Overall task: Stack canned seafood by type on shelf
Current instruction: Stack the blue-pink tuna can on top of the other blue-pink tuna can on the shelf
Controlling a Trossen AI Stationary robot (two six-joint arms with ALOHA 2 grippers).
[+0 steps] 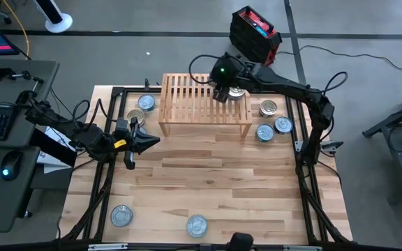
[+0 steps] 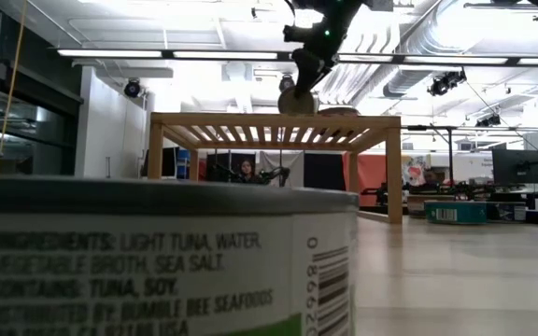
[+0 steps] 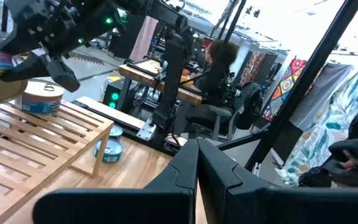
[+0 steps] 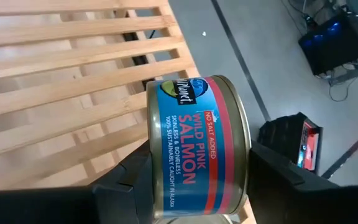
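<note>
My right gripper is over the far right part of the light-wood shelf, shut on a blue-and-red salmon can. Another tin sits flat on the slatted top right beside it. More tins lie flat on the table: three left of the shelf, three to its right and two near the near edge. My left gripper is shut on nothing, high over the table in front of the shelf's left leg. My right gripper pinches the salmon can between its two fingers, one on each flat end; the gold-rimmed end is beside one finger. The fingers come from above, pointing down. The can stands on edge, its label wall outward, close above the shelf's slats.
A tuna tin stands right in front of the low camera and blocks much of its view. A black frame runs along the table's sides. Bare plank tabletop stretches between the shelf and the near edge. A person sits beyond the table.
</note>
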